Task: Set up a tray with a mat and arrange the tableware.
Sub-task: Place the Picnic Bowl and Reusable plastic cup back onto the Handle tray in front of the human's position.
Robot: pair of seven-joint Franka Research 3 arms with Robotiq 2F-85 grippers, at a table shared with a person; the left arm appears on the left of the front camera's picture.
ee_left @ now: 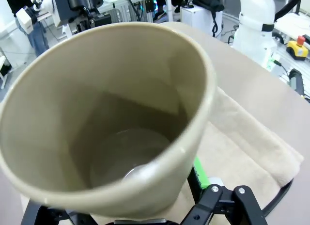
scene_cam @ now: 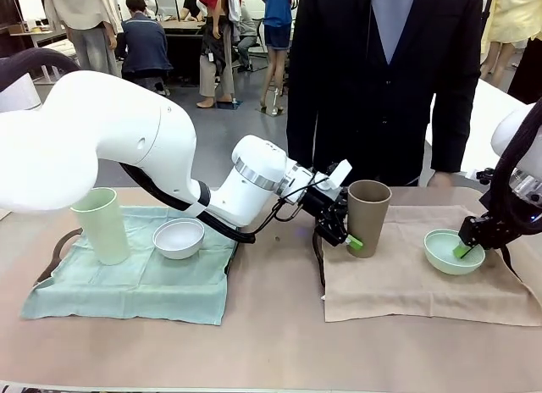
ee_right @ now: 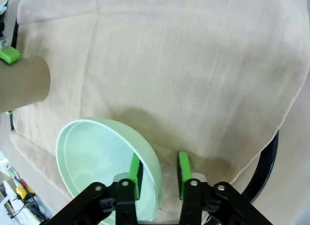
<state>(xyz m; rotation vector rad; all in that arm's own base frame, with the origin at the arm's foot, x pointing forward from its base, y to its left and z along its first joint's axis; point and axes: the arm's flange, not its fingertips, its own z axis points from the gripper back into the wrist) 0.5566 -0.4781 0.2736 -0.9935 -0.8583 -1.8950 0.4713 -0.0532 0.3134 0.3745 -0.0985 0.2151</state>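
Left arm reaches across the middle, left gripper (scene_cam: pixel 343 232) level beside the tan-brown cup (scene_cam: pixel 368 217), upright on the beige mat (scene_cam: pixel 406 283); jaws spread around its base, seemingly released. Right gripper (ee_right: pixel 156 172) points down, jaws straddling the mint green bowl (ee_right: pixel 92 157) rim with a gap, not clamped. Pale green cup (scene_cam: pixel 102 225) and white bowl (scene_cam: pixel 179 237) sit on the green mat (scene_cam: pixel 127 283).

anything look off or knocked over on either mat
Nothing stands out. The tan cup and green cup stand upright, the white bowl and mint bowl sit level, nothing spilled.
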